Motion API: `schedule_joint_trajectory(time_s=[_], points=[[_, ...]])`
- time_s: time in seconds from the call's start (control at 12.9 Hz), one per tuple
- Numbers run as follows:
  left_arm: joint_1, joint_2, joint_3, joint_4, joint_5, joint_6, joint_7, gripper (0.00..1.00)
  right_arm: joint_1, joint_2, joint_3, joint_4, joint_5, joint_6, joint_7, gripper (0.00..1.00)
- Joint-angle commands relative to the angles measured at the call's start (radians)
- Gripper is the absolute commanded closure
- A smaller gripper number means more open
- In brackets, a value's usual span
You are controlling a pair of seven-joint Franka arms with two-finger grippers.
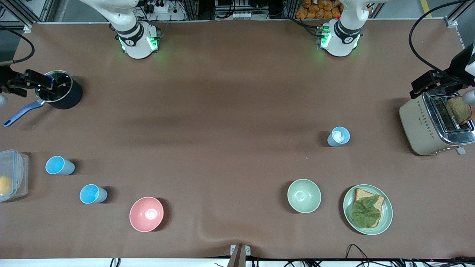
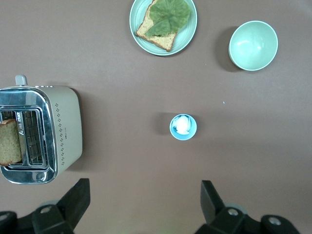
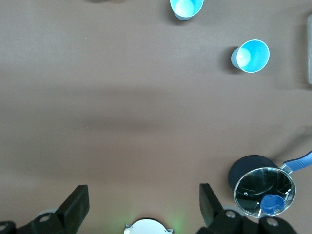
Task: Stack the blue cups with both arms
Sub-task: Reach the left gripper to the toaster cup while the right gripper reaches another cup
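1. Two blue cups [image 1: 92,194] [image 1: 59,165] stood upright toward the right arm's end; a third [image 1: 338,136], holding something white, stood farther back.
2. The right gripper [image 3: 141,204] hung released over bare table.
3. The left gripper [image 2: 145,202] hung released near the toaster [image 2: 41,134].

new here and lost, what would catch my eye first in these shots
Three blue cups: two stand toward the right arm's end of the table, and one with something white inside near the toaster. Nearest the front camera sit the pink bowl, the pale green bowl and a plate of leaf-topped bread.
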Motion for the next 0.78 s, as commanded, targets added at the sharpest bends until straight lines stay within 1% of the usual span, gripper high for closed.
schedule_joint_trajectory(time_s=[0.0,0.23,0.31,0.39,0.47,0.54,0.7], points=[[-0.01,0.01,0.009,0.034,-0.002,-0.032,0.027,0.0,0.027,-0.031,0.003,-0.02,-0.001,-0.008,-0.008,0.0],[-0.003,0.013,0.01,0.034,-0.005,-0.027,0.027,0.0,0.052,-0.031,0.001,-0.02,-0.004,-0.007,-0.002,0.0],[-0.002,0.022,0.009,0.024,-0.005,-0.02,0.027,0.0,0.043,-0.028,-0.003,-0.022,-0.006,-0.007,-0.002,0.0],[-0.002,0.064,0.006,0.015,-0.01,-0.012,0.025,0.0,0.009,-0.015,-0.009,-0.022,-0.001,-0.011,-0.019,0.0],[0.0,0.091,0.006,-0.027,-0.015,0.038,0.027,0.0,-0.041,0.007,-0.011,-0.025,0.005,-0.025,-0.055,0.0],[0.0,0.091,0.004,-0.112,-0.016,0.142,0.027,0.0,-0.075,0.058,-0.012,-0.025,0.005,-0.04,-0.133,0.0],[-0.005,0.082,-0.013,-0.319,-0.015,0.367,0.027,0.0,-0.147,0.203,-0.012,-0.007,0.003,-0.018,-0.236,0.0]])
